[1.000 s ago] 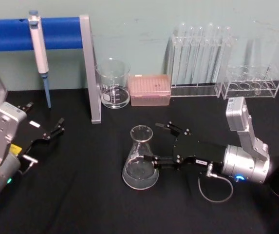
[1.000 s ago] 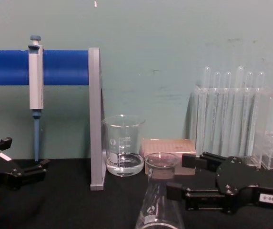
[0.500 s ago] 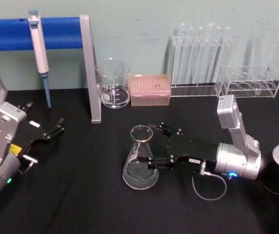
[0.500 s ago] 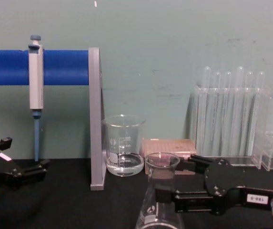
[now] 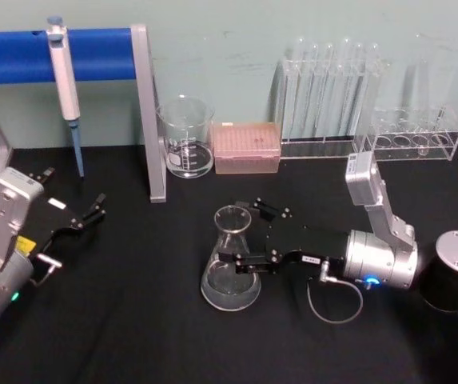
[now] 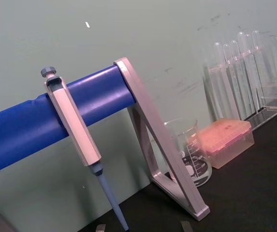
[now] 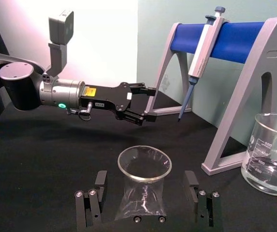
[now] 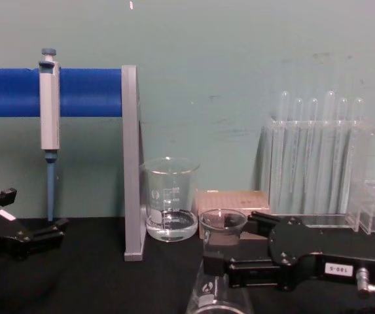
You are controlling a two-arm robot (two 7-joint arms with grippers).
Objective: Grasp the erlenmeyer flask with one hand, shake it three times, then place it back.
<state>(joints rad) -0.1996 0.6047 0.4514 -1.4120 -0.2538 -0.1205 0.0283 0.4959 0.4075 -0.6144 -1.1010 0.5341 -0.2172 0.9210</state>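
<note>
The erlenmeyer flask (image 5: 230, 268) stands upright on the black table (image 5: 133, 320), clear glass with a small white logo (image 8: 206, 286). My right gripper (image 5: 247, 236), the hand with the white numbered label (image 8: 336, 268), reaches in from the right and is open. Its two fingers straddle the flask's neck, one on each side. In the right wrist view the flask (image 7: 143, 166) sits between the fingers (image 7: 99, 181) with a gap on both sides. My left gripper (image 5: 73, 194) rests open at the table's left, away from the flask.
A glass beaker (image 5: 186, 148) with some liquid, a pink tip box (image 5: 247, 148) and test tube racks (image 5: 328, 104) line the back. A pipette (image 5: 65, 72) hangs on a blue stand (image 5: 147, 112) at back left. A black cylinder (image 5: 456, 276) is at the right.
My right gripper has slid left towards the flask, so its open fingers now reach around the neck. The flask and the left arm have not moved.
</note>
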